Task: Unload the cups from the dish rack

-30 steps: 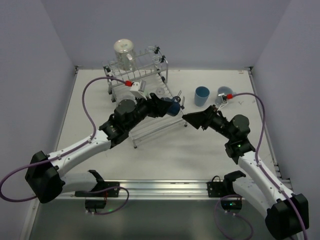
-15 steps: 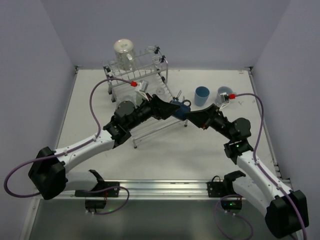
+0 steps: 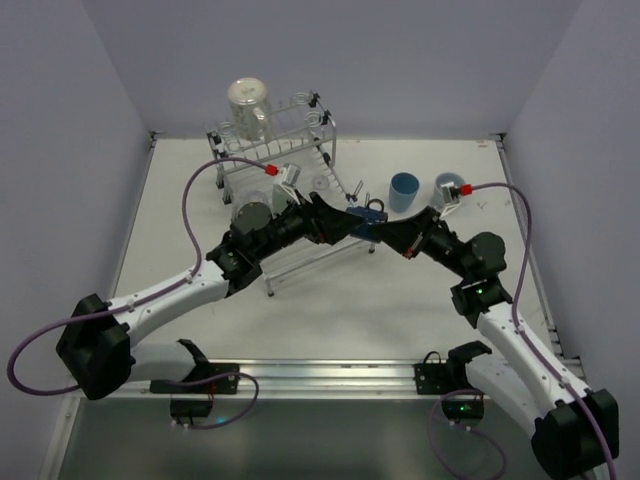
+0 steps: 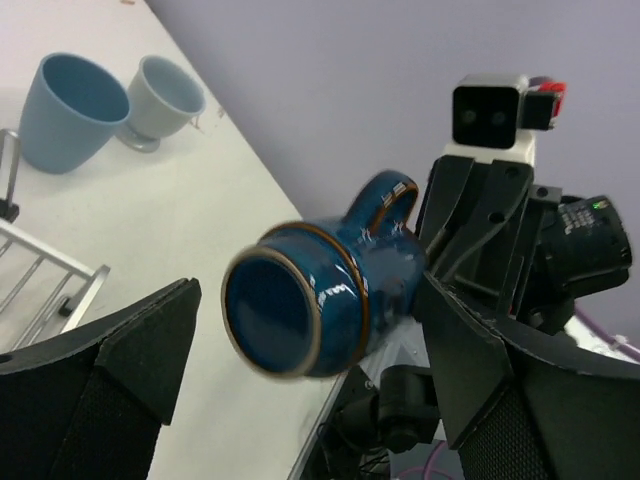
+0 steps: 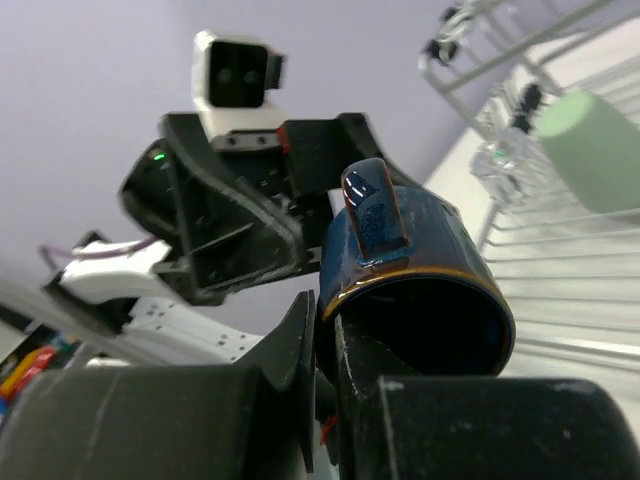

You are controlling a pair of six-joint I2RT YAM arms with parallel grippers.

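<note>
Dark blue mug hangs in mid-air above the bench, lying on its side between the two arms, just off the 3 o'clock corner of the dish rack in the top view. Its base faces the left wrist camera and its handle points up.

The right end effector is clenched on the dark blue mug, its two fingers pinched together over the rim, one inside the mouth and one outside. The left end effector is released: its fingers stand wide apart on either side of the mug, with clear gaps between the pads and the glazed wall, so they do not touch it.

A light blue tumbler stands upright on the bench at 1 o'clock from the held mug. A pale grey mug sits just beside it, on its 3 o'clock side, and leans a little in the left wrist view.

The silver wire rack stands at 11 o'clock on the bench, behind the left arm. A pale green tumbler lies on its sloping rods, seen in the right wrist view at 2 o'clock from the mug. A clear glass sits on the rods near the rack's 3 o'clock side. A pale cup is perched on the raised back rail at the rack's 11 o'clock corner.
</note>
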